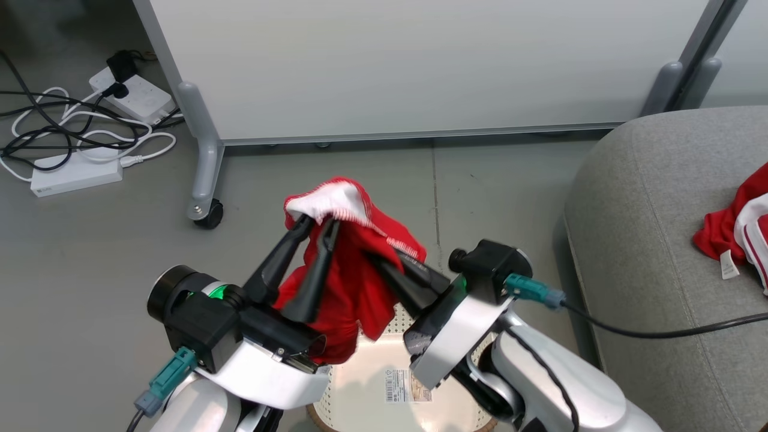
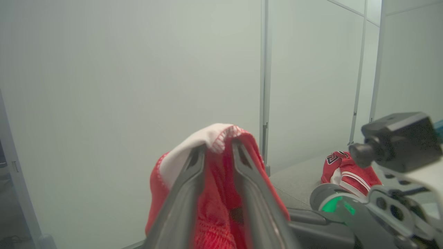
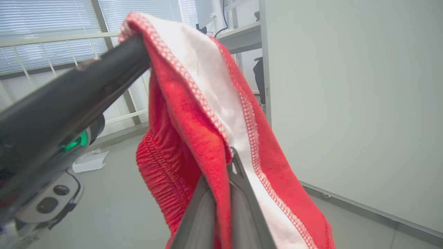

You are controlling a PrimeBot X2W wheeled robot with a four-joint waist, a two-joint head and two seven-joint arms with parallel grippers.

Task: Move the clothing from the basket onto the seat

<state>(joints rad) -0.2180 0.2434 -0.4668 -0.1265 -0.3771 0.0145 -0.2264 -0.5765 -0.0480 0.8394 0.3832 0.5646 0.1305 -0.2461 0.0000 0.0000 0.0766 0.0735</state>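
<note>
**A:** Head view?
**B:** The right claw [image 1: 384, 264] holds a red garment [image 1: 348, 282] above the basket [image 1: 360, 390]. Another red piece [image 1: 717, 231] lies on the grey seat [image 1: 648, 240].
**A:** Left wrist?
**B:** The left claw is letting go of the white trim, its jaws slightly apart, with a pale partition [image 2: 138, 69] behind.
**A:** Right wrist?
**B:** The right claw is pinched tight on the hem. Beyond it are blinds [image 3: 41, 27] and grey floor [image 3: 114, 207].
</note>
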